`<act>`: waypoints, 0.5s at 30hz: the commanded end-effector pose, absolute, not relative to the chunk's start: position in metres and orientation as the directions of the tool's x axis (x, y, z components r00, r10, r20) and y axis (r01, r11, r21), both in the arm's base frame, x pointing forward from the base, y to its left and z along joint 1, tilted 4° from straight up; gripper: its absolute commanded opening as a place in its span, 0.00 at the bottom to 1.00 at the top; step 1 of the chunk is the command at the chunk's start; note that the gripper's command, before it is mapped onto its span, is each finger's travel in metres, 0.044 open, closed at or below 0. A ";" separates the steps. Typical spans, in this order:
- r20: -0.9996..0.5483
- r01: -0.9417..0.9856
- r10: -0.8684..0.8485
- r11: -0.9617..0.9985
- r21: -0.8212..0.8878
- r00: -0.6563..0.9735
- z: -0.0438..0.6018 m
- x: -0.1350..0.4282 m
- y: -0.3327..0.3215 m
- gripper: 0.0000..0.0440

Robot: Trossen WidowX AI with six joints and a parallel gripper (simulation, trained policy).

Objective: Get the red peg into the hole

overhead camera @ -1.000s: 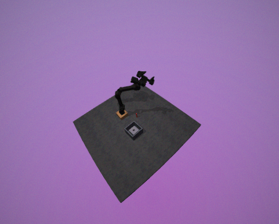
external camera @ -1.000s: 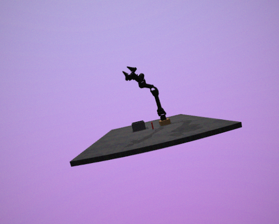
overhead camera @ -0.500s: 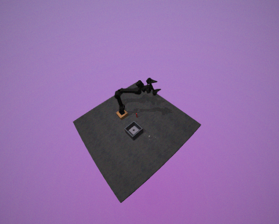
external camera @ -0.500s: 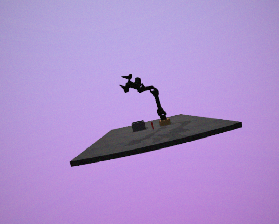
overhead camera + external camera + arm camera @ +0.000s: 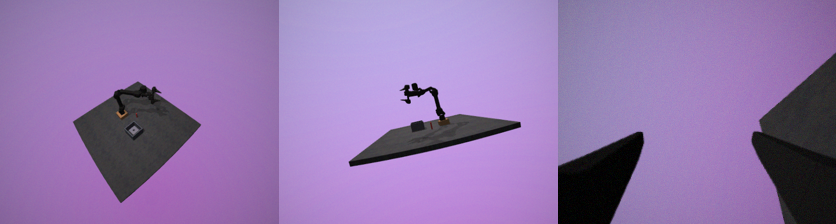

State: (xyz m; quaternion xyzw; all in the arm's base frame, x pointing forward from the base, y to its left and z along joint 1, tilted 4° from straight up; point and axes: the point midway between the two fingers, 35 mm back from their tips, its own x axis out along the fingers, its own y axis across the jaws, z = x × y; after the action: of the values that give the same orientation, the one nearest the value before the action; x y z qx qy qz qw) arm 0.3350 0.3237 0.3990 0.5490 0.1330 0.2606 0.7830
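Observation:
The red peg (image 5: 136,115) (image 5: 431,125) stands upright on the dark table top, between the arm's base and the box. The open grey box (image 5: 138,133) (image 5: 417,126) stands beside it. At the box's bottom lies a light plate (image 5: 131,132) with a dark hole (image 5: 134,129) in its middle; the exterior view shows only the box's outer walls. My gripper (image 5: 160,96) (image 5: 400,95) (image 5: 699,136) is open and empty. It is high above the table, well away from the peg and the box, and points roughly level. Neither peg nor box shows in the wrist view.
The arm rises from an orange-brown base block (image 5: 122,114) (image 5: 443,122) near the peg. The dark square table top (image 5: 156,146) (image 5: 383,146) carries the arm's shadow. A corner of the table top (image 5: 808,110) shows at the right of the wrist view.

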 end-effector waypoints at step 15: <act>-0.455 0.031 0.486 0.657 0.753 0.746 0.260 0.318 0.278 1.00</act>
State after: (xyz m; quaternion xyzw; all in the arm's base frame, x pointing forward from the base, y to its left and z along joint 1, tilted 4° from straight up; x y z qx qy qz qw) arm 0.3231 0.2869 0.2744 0.4077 0.3079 0.1489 0.8466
